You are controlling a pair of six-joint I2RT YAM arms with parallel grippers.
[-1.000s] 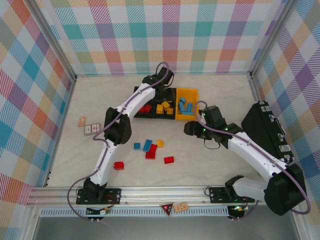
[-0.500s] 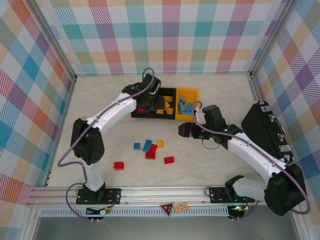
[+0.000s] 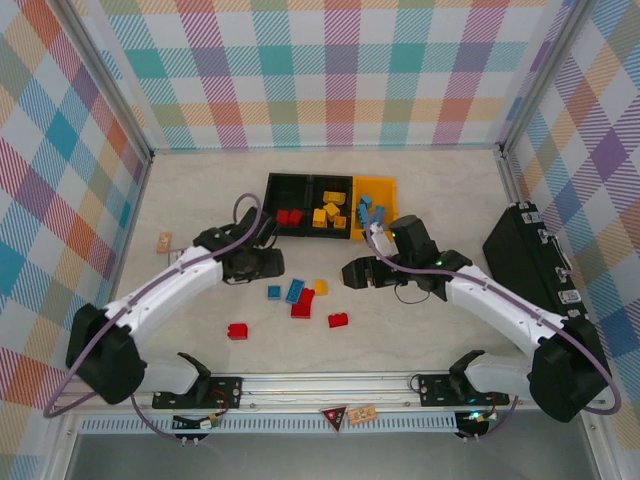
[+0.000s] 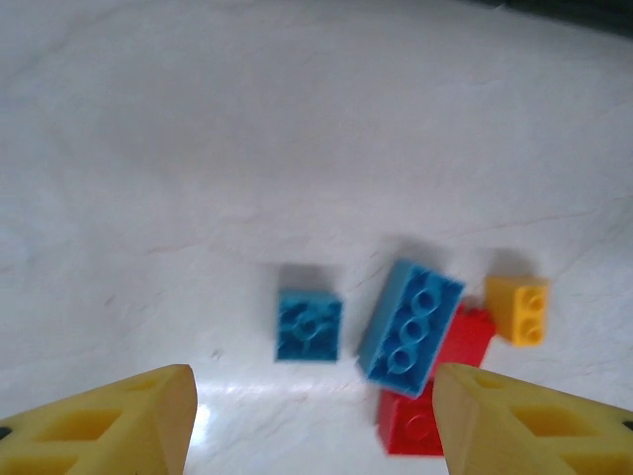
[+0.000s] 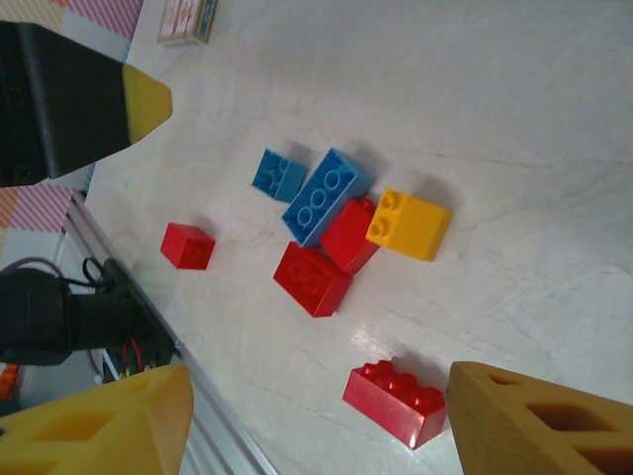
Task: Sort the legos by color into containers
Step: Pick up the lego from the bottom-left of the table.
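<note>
Since the earlier frame your left arm has left the containers (image 3: pixel 309 178) and come down in front of them, so both the left fingers (image 4: pixel 104 426) and the right fingers (image 5: pixel 539 416) now hang wide open and empty over the loose legos (image 3: pixel 295 291) on the counter (image 3: pixel 400 330). I judge they are spread so to straddle a brick; sorted bricks already lie inside the containers.
</note>
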